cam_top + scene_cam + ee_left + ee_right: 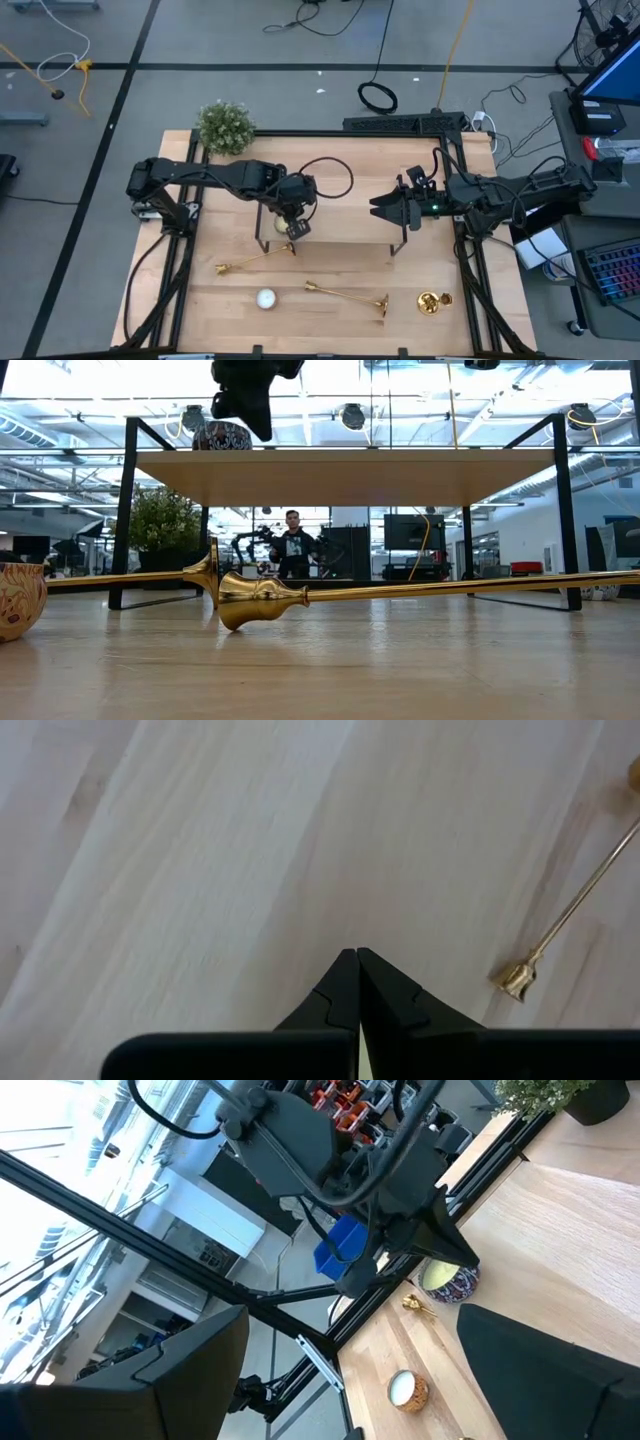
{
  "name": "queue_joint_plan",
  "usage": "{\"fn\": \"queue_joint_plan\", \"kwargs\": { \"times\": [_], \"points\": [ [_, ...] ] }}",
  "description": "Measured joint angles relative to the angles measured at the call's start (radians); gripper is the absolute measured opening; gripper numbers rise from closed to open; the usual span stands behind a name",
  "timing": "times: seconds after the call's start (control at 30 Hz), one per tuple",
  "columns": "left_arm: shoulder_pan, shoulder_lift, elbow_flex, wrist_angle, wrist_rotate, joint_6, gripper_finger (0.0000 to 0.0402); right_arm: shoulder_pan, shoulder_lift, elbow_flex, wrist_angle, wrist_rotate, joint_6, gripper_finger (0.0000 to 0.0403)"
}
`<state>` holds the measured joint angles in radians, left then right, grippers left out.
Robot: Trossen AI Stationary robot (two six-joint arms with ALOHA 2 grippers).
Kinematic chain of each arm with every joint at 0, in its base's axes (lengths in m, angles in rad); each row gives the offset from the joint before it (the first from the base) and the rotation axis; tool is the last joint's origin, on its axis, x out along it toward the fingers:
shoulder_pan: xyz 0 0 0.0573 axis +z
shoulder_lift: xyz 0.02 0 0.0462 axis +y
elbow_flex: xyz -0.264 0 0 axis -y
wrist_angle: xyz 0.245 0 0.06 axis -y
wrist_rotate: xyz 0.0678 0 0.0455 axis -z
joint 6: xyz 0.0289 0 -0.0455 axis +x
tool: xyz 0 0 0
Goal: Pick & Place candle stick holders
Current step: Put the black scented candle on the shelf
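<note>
Two gold candle stick holders lie on their sides on the wooden table. One (255, 260) is in front of the shelf's left end and also shows in the left wrist view (570, 910). The other (347, 296) lies nearer the front edge, its cup end (258, 600) to the left. A third gold piece (433, 300) sits at the near right. My left gripper (297, 228) hangs shut over the shelf's left end, pointing steeply down, with nothing between its fingers (357, 965). My right gripper (383, 208) waits open and level above the shelf's right part.
A wooden shelf (340, 225) on a black wire frame stands mid-table. On its left end a patterned bowl (450, 1280) holds a yellowish candle. A white tealight (265, 298) sits near the front edge. A potted plant (225, 125) stands at the far left corner.
</note>
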<state>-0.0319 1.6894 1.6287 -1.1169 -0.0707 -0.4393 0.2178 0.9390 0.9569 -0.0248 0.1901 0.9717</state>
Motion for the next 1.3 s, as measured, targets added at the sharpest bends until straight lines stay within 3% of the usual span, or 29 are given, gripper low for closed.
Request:
{"fn": "queue_joint_plan", "kwargs": {
  "times": [1.3],
  "points": [
    [-0.020,0.000,0.000,-0.089,0.020,-0.010,0.0000,0.000,0.000,0.000,-0.001,-0.003,0.000,0.0357]
  ]
}}
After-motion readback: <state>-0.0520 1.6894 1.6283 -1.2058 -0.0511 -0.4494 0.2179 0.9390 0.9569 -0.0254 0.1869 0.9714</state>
